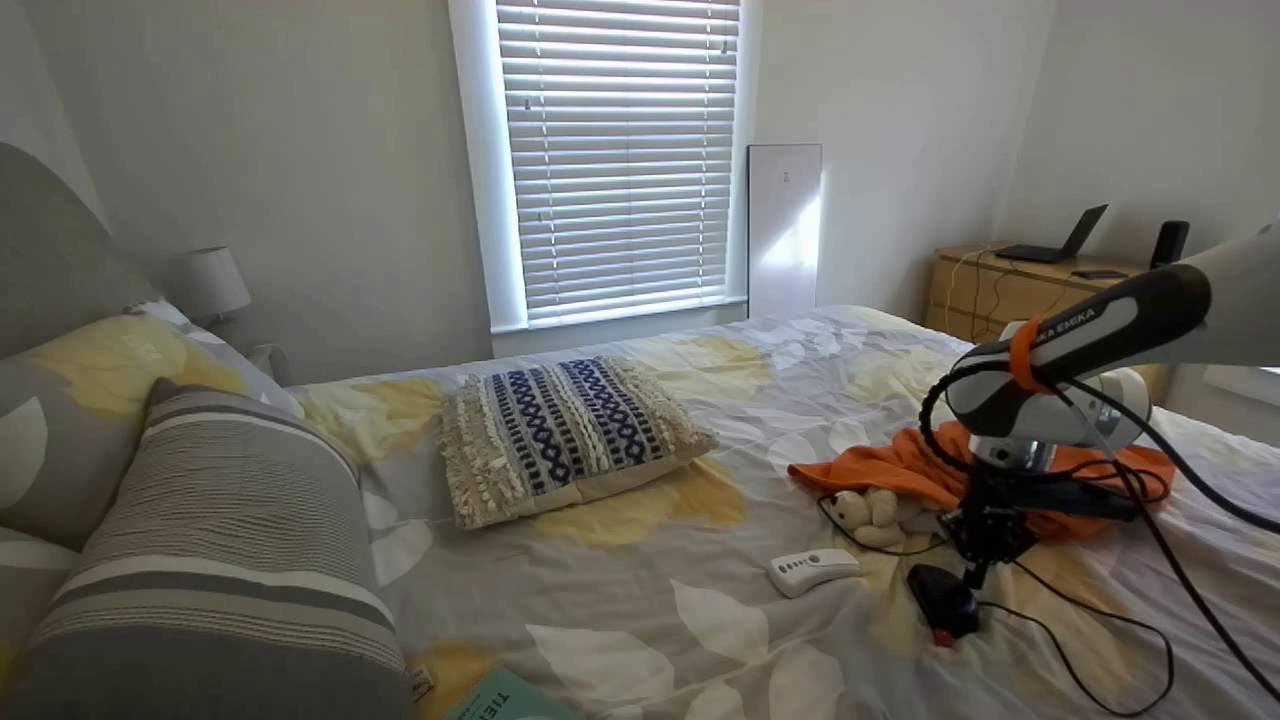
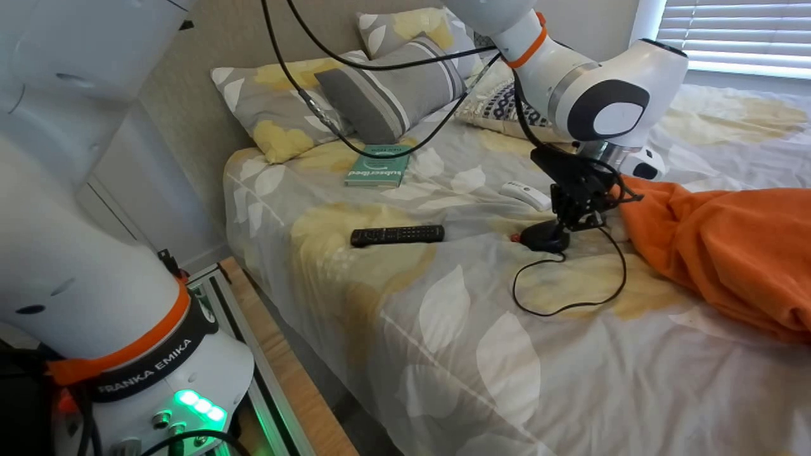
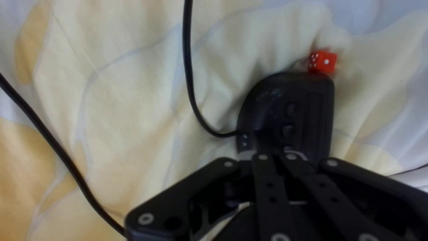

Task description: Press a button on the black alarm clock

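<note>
We saw the small, rounded, glossy black alarm clock (image 3: 284, 97) lying on the grey, white and yellow floral fabric bedspread (image 2: 589, 380), directly below the black, jointed claw (image 1: 974, 576) of the robot. The claw's fingers were together and pointed down over the clock's top, where we made out a row of small dark buttons (image 3: 288, 130); we could not tell whether the tips touched the clock. From the clock's edge a thin black cord (image 3: 189, 73) ran out and curved in a loop beside it. Just beside the clock's edge we noted a small red die with white pips (image 3: 324, 62). On that same side, well apart from the clock, lay a long black remote control (image 2: 398, 235), and, farther from the clock still, a green book (image 2: 379, 166). Near the clock we found a white, oblong remote-like handset (image 1: 814, 571), along with a cream plush toy (image 1: 868, 516) at the edge of a crumpled orange cloth (image 2: 728, 253).
</note>
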